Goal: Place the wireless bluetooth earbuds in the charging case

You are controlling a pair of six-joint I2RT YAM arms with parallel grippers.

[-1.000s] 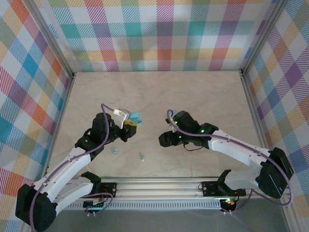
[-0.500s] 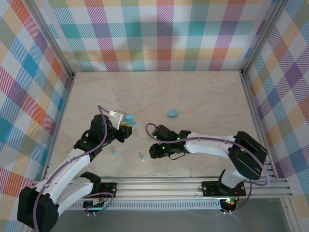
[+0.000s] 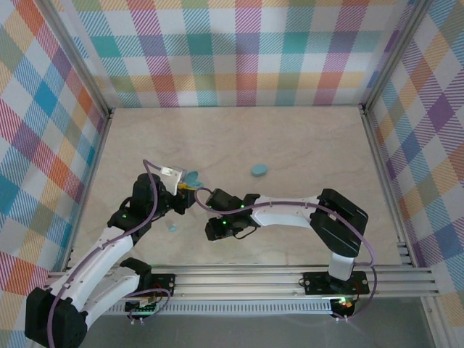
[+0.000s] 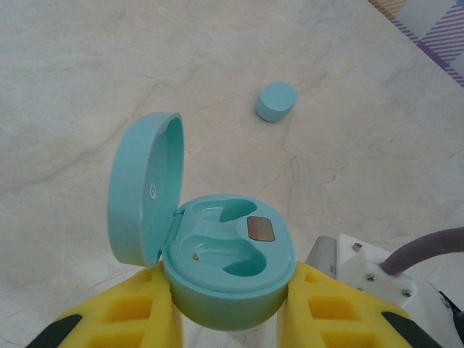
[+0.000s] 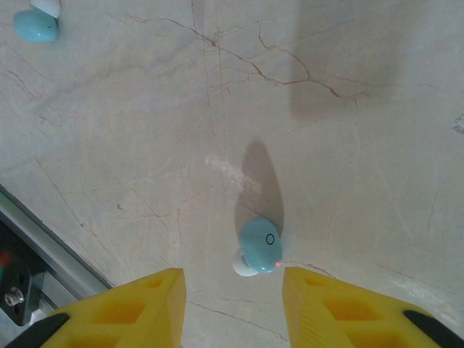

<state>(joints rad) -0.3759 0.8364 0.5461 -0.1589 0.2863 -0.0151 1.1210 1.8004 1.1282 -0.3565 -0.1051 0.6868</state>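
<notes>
My left gripper point(image 4: 229, 293) is shut on the light-blue charging case point(image 4: 228, 250). The case's lid point(image 4: 143, 187) stands open to the left and both sockets are empty. From above, that case point(image 3: 193, 177) sits left of the table's middle. An earbud point(image 5: 260, 246), light blue with a white tip, lies on the table just ahead of my right gripper point(image 5: 233, 281). That gripper is open, its yellow fingers point(image 5: 148, 304) apart from the earbud. In the top view my right gripper point(image 3: 217, 229) hovers low near the front. Another earbud point(image 3: 172, 227) point(image 5: 36, 25) lies to its left.
A second, closed blue case point(image 3: 259, 170) point(image 4: 276, 101) lies further back on the marble-look table. The metal rail point(image 3: 246, 279) runs along the near edge, close to my right gripper. Checkered walls enclose the table.
My right arm has swung left and toward the near edge, from beside the closed case to over the earbud, its jaws narrowing. My left gripper has drifted slightly left with the open case.
</notes>
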